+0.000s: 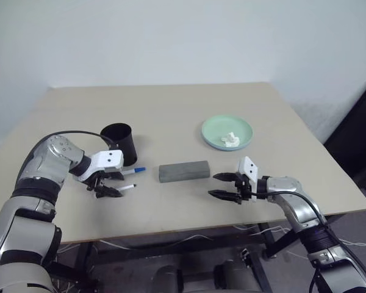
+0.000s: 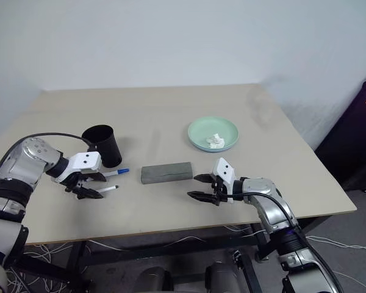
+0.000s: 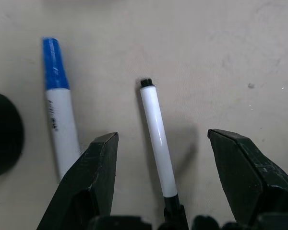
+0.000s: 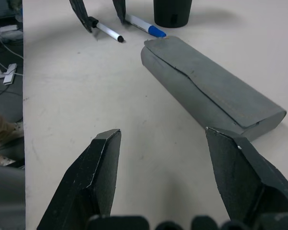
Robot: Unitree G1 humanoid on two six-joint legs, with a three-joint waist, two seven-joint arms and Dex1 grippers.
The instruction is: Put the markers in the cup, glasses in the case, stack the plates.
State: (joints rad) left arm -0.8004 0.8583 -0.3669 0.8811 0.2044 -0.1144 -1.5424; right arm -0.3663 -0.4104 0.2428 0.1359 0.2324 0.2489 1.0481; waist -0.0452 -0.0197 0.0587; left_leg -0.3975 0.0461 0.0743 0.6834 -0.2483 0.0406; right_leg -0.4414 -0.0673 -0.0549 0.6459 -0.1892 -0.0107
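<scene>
two white markers [image 3: 158, 139] – one blue-capped, one black-tipped

head pair overhead, wrist cameras near table [image 1: 171, 110]

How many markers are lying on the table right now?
2. One marker with a blue cap lies beside the black cup; a second, thinner marker lies on the table between the open fingers of the left gripper. Others may sit hidden inside the cup.
</scene>
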